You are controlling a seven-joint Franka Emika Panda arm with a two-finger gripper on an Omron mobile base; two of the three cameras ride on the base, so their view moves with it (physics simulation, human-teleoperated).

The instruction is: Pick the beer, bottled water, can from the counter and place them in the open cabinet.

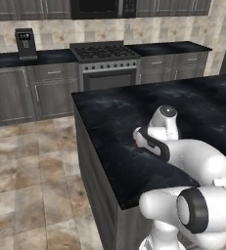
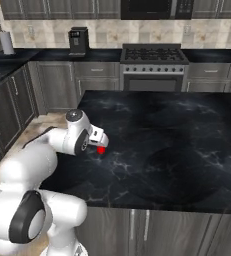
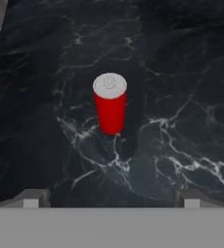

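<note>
Above the can (image 3: 110, 102) on the counter (image 3: 181, 72), jaws wide apart, empty.

Black marble-look counter (image 3: 181, 72), 1 red can (image 3: 110, 102) standing upright on it

Red can (image 3: 110, 109) with silvery top; black white-veined counter (image 3: 181, 97)

You are looking at a home kitchen. A stainless gas range with black burner grates (image 2: 154, 53) stands against the far wall, flanked by grey wood-grain base cabinets (image 1: 51, 90) under black marble-look worktops. A black coffee machine (image 2: 78, 40) sits on that worktop before a beige tiled backsplash (image 1: 60, 33). Nearer you, a black white-veined marble island table (image 2: 187, 150) stands on a tan stone-tile floor (image 1: 31, 180).
</note>
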